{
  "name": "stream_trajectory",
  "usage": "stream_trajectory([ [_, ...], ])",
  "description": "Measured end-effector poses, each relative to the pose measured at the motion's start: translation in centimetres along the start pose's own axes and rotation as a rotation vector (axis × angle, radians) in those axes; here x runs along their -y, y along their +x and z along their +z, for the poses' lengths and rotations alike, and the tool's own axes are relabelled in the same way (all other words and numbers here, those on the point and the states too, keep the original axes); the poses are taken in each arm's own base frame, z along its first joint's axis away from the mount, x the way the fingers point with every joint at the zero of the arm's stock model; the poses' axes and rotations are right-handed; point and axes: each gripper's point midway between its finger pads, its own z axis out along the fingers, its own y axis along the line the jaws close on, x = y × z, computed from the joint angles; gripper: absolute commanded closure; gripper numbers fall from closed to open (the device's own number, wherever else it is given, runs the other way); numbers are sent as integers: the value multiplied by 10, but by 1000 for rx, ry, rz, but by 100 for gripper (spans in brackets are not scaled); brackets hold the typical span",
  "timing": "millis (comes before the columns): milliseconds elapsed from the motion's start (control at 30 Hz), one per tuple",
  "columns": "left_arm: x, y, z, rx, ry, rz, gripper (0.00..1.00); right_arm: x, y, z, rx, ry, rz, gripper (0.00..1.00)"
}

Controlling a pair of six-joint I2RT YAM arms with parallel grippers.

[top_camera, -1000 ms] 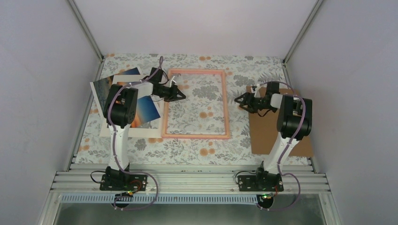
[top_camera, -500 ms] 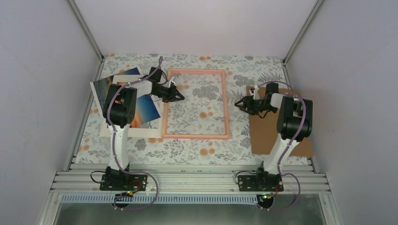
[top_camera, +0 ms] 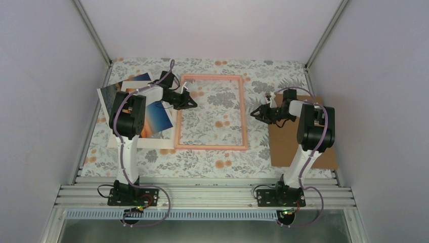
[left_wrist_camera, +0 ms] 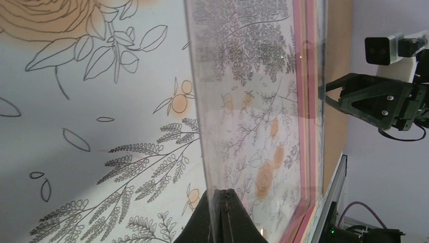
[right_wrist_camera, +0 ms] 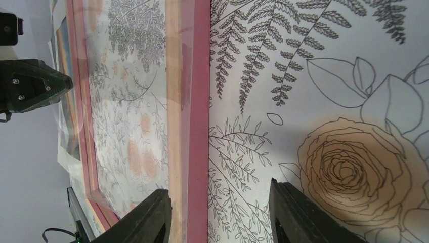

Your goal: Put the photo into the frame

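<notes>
1. Find the photo (top_camera: 158,119) at far left on the cream mat board (top_camera: 132,140), just beside the frame (top_camera: 211,147) and partly hidden under the left arm; not yet inside. Could get dragged or creased by a low sweep of that arm.
2. At the left gripper (left_wrist_camera: 221,212), see fingers pressed together, pinching the thin clear edge along the frame's left side. Might slip off so slim a lip, or bow the pane, under a sharp pull.
3. Inside the frame: nothing but the clear pane, with the floral tablecloth (top_camera: 217,166) showing through.
4. At the right gripper (right_wrist_camera: 218,191), note fingers spread, straddling the pink right rail, one over the pane, one over the cloth. Could twist the frame by lifting unevenly against the left side.
5. Farthest right, spot the brown backing board (top_camera: 303,152), lying flat, apart from the frame.
</notes>
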Motion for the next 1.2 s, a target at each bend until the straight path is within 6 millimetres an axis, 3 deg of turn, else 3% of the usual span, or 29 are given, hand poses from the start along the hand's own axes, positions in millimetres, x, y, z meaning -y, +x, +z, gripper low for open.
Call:
stream_trajectory([
  [867,-17,16,-2,-33,-34,-105,98,-13,-1,8,-16,-9,-36,53],
  [1200,-4,16,-9,-26,2,-137,98,-17,0,11,-24,-15,-43,55],
])
